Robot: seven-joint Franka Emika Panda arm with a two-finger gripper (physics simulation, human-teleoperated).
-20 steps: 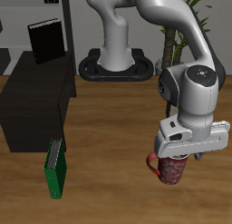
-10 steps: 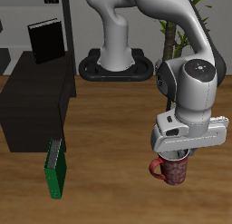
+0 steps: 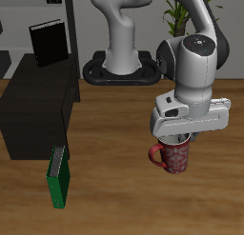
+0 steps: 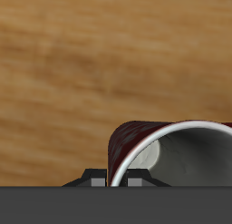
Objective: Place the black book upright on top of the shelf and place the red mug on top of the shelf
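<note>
The black book (image 3: 49,43) stands upright on the flat top of the black-brown shelf (image 3: 38,101) at the back. My gripper (image 3: 177,142) is shut on the rim of the red mug (image 3: 172,157) and holds it above the wooden table, well away from the shelf. The mug's handle points toward the shelf side. In the wrist view the mug's red wall and pale rim (image 4: 172,137) show close to the fingers, over bare wood.
A green book (image 3: 57,182) stands on the table in front of the shelf. The robot's base (image 3: 119,68) is at the back. A plant (image 3: 179,29) stands behind the arm.
The gripper has risen with the red mug and moved toward the shelf side and a little back. The mug is off the table now.
</note>
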